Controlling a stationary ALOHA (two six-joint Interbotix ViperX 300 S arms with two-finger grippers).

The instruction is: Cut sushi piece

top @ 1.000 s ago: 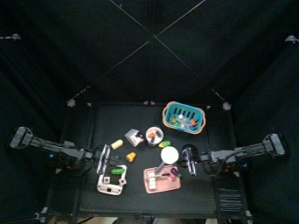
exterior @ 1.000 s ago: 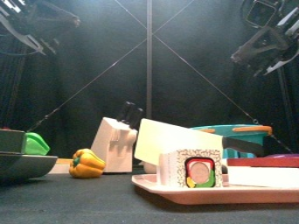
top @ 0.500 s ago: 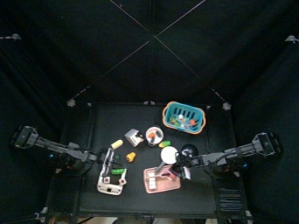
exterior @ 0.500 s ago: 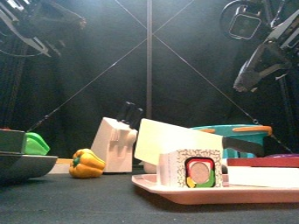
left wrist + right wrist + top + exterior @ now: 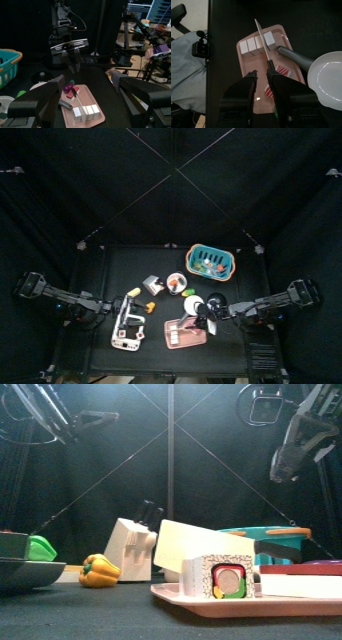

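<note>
Dim throughout: black curtains and the small black table (image 5: 167, 263) swallow most light. In the front view a pale glow falls from about eleven o'clock, catching the curtain folds. The glossy round white frying pan glares brightly in the right wrist view. The near pink rectangular cutting board (image 5: 201, 599) looks softly blurred.

Both arms are black, jointed links with cables looped alongside. The left gripper (image 5: 85, 100) has broad, blocky black jaws; the right gripper (image 5: 262, 90) the same ones.
</note>
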